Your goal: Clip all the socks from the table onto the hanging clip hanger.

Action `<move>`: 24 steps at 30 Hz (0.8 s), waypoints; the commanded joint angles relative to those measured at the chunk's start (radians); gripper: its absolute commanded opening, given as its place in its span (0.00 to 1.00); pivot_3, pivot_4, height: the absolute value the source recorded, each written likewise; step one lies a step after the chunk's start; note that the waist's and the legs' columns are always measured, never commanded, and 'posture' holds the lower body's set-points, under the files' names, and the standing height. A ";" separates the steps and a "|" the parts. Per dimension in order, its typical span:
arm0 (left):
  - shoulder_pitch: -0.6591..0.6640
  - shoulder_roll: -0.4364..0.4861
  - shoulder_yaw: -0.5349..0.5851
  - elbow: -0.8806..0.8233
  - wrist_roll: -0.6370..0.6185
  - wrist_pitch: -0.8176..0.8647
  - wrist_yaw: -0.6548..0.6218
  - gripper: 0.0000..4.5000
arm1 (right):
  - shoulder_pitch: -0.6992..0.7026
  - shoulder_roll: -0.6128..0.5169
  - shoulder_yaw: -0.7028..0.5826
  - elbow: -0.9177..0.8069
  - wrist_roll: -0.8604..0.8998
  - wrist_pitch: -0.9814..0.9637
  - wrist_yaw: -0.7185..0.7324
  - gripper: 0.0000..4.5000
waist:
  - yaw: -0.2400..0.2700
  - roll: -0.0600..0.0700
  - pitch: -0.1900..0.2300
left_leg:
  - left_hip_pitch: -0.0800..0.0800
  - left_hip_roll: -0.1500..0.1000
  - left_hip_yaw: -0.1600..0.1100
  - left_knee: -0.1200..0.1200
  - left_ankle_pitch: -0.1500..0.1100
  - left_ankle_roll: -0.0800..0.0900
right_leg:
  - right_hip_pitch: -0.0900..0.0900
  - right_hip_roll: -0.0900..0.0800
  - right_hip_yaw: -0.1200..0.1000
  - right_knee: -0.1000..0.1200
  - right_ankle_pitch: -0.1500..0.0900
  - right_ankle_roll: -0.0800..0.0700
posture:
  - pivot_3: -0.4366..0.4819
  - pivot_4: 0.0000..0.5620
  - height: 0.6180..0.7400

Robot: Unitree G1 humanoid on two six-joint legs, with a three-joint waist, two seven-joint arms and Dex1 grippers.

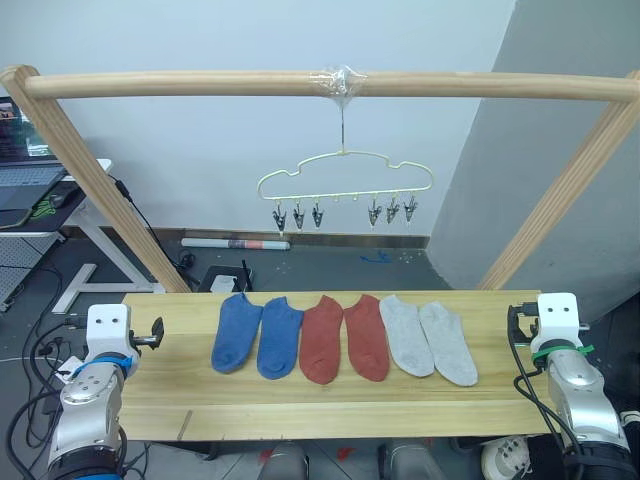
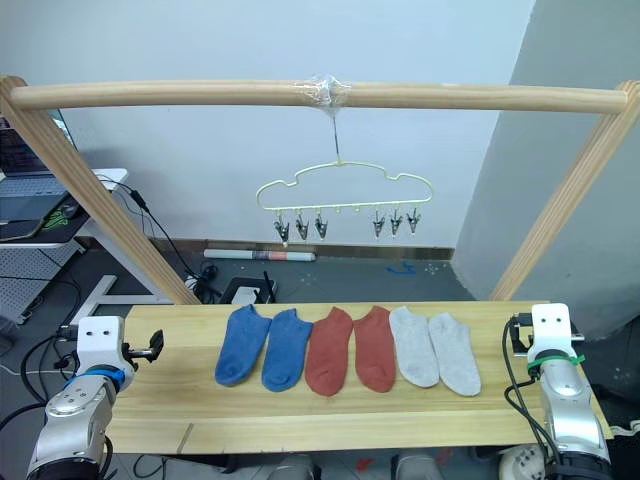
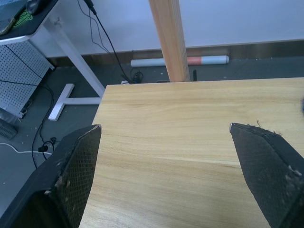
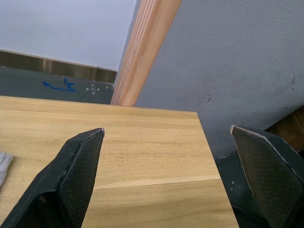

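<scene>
Both grippers wide-jawed

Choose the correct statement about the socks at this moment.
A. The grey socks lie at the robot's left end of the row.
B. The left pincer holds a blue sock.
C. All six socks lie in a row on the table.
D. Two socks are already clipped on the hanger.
C: the socks lie flat in one row on the table, blue, red, then grey, and the hanger has bare clips.

Six socks flat in a row at frame centre on the pale wood desk, toes toward the camera: two blue, two rust-red, two grey, neighbours touching. Clip hanger hanging above, empty.
</scene>
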 commanded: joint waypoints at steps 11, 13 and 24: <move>0.028 0.013 0.047 -0.117 -0.045 0.024 -0.021 1.00 | -0.031 -0.032 -0.010 0.004 -0.008 -0.022 0.011 1.00 | 0.001 0.000 0.000 | 0.000 0.000 0.000 0.000 0.000 0.000 | 0.000 0.000 0.000 0.000 0.000 0.000 | 0.61 0.16 1.00; 0.030 0.012 0.042 -0.123 -0.046 0.026 -0.025 1.00 | -0.031 -0.030 -0.010 0.003 -0.008 -0.024 0.011 1.00 | 0.002 0.000 0.000 | 0.000 0.000 0.000 0.000 0.000 0.000 | 0.000 0.000 0.000 0.000 0.000 0.000 | 0.61 0.16 1.00; 0.020 0.013 0.044 -0.130 -0.054 0.024 -0.034 1.00 | -0.015 -0.027 -0.012 -0.013 -0.008 -0.022 0.009 1.00 | 0.002 0.000 0.000 | -0.001 0.000 0.000 0.000 0.000 0.000 | 0.000 0.000 0.000 0.000 0.000 0.000 | 0.60 0.17 1.00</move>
